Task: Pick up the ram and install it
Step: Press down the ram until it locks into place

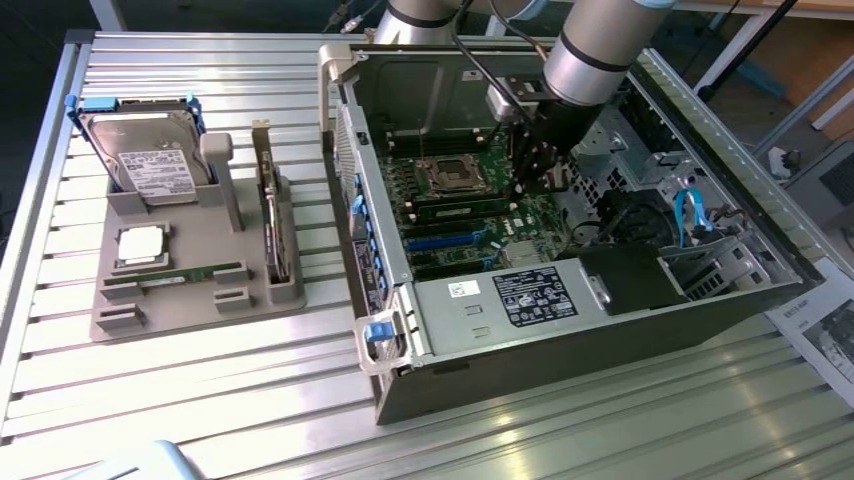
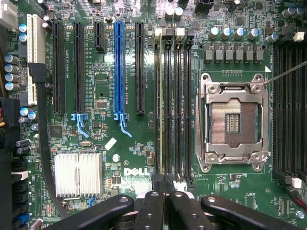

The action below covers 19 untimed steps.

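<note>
Gripper: You are looking at your gripper [image 2: 165, 194] hanging over the motherboard [image 2: 124, 143] inside the open computer case [image 1: 561, 340]. Its fingers [image 2: 151, 211] are drawn almost together, leaving only a thin dark slit, and nothing is showing in their hold.
Arm: Your arm [image 1: 594, 45] is reaching down into the case.
Ram: The ram [image 1: 187, 272] is lying in the grey holder tray [image 1: 200, 235] on the slatted table [image 1: 534, 440]. It is sitting to the exterior view's left of the case, well apart from the gripper.
Tray neighbours: The hard drive [image 1: 154, 160] is standing at one end of the tray. The square processor chip [image 1: 143, 245] is sitting between it and the ram. The expansion card [image 1: 274, 230] is standing on edge along the tray's side nearest the case.
Memory slots: In the wrist view the fingertips are hovering at one end of the black memory slots [image 2: 180, 105], which are running beside the open processor socket [image 2: 232, 122]. A thin pale-green edge [image 2: 160, 105] is running along the slot nearest the blue expansion slot [image 2: 119, 67]; you cannot tell whether it is a seated stick.
</note>
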Available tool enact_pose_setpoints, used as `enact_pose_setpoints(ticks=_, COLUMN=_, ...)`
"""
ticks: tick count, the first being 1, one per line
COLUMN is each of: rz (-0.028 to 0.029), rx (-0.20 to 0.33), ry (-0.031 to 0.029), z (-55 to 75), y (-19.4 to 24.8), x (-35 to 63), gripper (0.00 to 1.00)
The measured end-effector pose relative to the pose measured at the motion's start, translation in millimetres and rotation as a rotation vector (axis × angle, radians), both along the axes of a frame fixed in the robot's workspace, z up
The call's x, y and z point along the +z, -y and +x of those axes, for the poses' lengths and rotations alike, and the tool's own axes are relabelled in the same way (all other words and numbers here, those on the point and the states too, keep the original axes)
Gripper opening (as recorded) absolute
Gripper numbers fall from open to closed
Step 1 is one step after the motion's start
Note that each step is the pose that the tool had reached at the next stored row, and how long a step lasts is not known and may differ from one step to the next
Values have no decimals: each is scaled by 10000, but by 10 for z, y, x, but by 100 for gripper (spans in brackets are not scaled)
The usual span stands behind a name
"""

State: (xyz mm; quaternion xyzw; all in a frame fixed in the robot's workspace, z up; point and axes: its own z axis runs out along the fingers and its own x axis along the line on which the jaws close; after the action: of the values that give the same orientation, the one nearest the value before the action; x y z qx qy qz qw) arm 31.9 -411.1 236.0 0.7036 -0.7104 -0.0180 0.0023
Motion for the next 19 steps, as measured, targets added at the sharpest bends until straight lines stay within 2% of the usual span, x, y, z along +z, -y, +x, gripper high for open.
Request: enact_pose_setpoints(ticks=19, rz=-2, rx=0, ry=2, z=0, y=1, x=-39, gripper=10)
